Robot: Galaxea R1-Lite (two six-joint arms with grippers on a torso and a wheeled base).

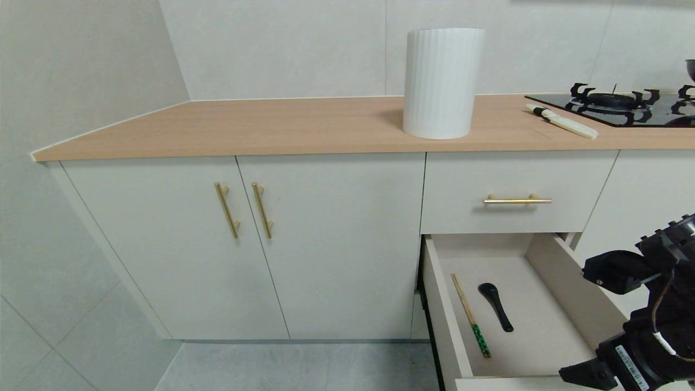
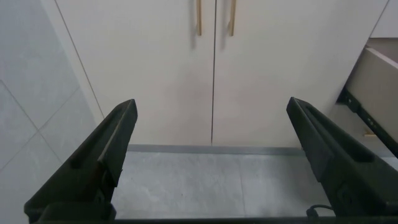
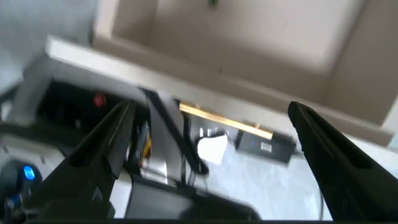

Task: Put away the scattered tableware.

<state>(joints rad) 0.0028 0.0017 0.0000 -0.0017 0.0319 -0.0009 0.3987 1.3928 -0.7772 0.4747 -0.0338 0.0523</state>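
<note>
Chopsticks (image 1: pixel 470 316) and spoon (image 1: pixel 495 305) lie in the open drawer (image 1: pixel 442 304). Both your right gripper (image 3: pixel 214 134), at the drawer front, and left gripper (image 2: pixel 211 155) are spread. Next is probably pushing the drawer shut.

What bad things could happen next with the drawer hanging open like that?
1. The right arm hangs right beside the open drawer and might knock its side.
2. The white utensil lies near the counter's front edge by the stove; a clumsy grab might push it off.
3. A hard shove shut could make the spoon and chopsticks slide.
</note>
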